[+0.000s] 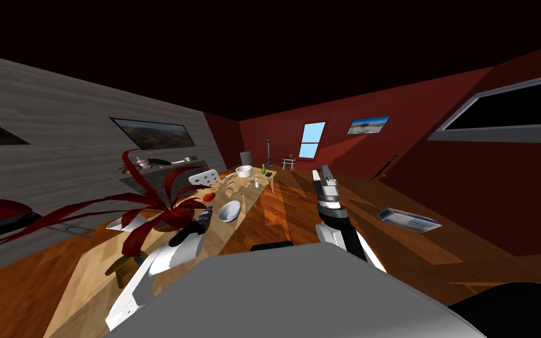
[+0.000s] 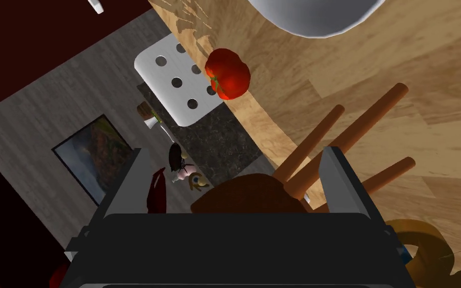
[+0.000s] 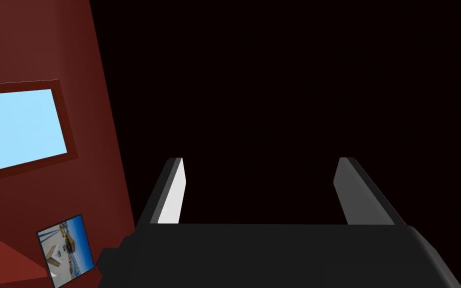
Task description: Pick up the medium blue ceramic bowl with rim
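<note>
1. On the long wooden table (image 1: 87, 281), the target bowl (image 1: 229, 210) sits upright near the middle of the board. It renders pale grey-white with a faint blue cast. A white pot stands farther along the same table.
2. Left gripper (image 1: 203, 216): fingers spread apart and holding nothing. It hovers just beside the target bowl, short of its rim. The left wrist view shows the bowl (image 2: 319, 15) ahead of the spread fingers.
3. Right gripper (image 1: 323, 175): raised over the floor, well apart from the table. Its fingers are likewise spread and empty.
4. Obstacles: a brown object with three wooden rods (image 2: 349, 139) lies close in front of the left gripper, between its fingers. A tomato (image 2: 227, 80) rests at the table edge, near the bowl. The red-leaved plant (image 1: 158, 205) crowds the left forearm.
5. Hazards, as judged:
   - A straight advance could drive the fingers into the rods and shove that object against the bowl.
   - Thin blades closing on a curved, smooth wall may slip, so the rim is the safer purchase.
   - A sideways nudge could roll the tomato off the edge.
   - Reaching for the farther pot would be the wrong pick.
</note>
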Available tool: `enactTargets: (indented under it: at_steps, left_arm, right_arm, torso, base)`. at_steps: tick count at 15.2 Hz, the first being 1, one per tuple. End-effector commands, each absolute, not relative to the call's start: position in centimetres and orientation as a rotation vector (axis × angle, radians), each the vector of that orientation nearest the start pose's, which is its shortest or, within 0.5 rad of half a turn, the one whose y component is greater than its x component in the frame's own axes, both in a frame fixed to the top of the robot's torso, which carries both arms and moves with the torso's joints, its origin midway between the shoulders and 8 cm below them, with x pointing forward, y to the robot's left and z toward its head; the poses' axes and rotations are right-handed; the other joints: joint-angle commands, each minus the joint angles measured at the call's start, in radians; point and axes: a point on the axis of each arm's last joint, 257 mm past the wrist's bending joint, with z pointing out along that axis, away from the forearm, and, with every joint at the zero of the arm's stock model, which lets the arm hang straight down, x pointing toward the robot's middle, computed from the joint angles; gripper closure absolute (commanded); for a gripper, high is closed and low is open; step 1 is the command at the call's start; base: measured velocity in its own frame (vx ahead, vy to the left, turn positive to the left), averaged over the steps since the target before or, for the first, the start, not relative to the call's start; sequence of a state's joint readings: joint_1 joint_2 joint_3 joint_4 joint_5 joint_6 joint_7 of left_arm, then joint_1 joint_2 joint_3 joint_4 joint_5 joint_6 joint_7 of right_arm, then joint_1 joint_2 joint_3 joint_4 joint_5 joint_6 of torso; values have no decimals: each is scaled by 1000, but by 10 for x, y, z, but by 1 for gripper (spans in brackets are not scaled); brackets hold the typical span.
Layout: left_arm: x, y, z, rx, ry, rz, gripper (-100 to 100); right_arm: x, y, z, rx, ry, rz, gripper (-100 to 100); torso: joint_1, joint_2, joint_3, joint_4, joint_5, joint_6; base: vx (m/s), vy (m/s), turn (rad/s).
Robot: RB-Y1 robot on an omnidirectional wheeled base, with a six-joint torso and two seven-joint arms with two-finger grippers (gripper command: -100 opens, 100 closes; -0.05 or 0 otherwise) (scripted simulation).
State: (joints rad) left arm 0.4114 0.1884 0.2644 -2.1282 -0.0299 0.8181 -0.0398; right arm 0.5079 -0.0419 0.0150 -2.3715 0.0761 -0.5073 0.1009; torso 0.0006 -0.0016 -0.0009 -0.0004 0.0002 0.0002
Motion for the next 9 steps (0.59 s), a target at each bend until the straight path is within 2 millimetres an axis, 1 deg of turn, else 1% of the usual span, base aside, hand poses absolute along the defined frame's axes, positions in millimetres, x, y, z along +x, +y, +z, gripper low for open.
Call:
enactTargets:
  at_steps: [1,3,4,6,7,9]
  left_arm:
    - [343,464,-299,-1650,1443,-326,-100]
    - [339,464,-303,-1664,1450,-314,-100]
    - [332,468,-310,-1706,1453,-293,-100]
    - [326,468,-316,-1731,1465,-273,-100]
    - [319,471,-323,-1770,1465,-257,-100]
    - [313,470,-329,-1796,1477,-236,-100]
  right_arm:
    - [325,-256,62,471,644,1193,0]
    - [325,-256,62,471,644,1193,0]
    - [325,-256,62,471,644,1193,0]
    - [325,-256,62,471,644,1193,0]
    - [325,-256,62,471,644,1193,0]
    - [325,-256,62,471,644,1193,0]
  torso:
    - [0,0,0,0,0,0]
    - [0,0,0,0,0,0]
    - [0,0,0,0,0,-1]
    - [0,-1,0,0,0,0]
    - [0,0,0,0,0,0]
    - [0,-1,0,0,0,0]
  base:
    - [24,8,-151]
    - [15,9,-25]
    - [21,2,-113]
    - [27,8,-95]
    - [30,11,-120]
    - [29,12,-78]
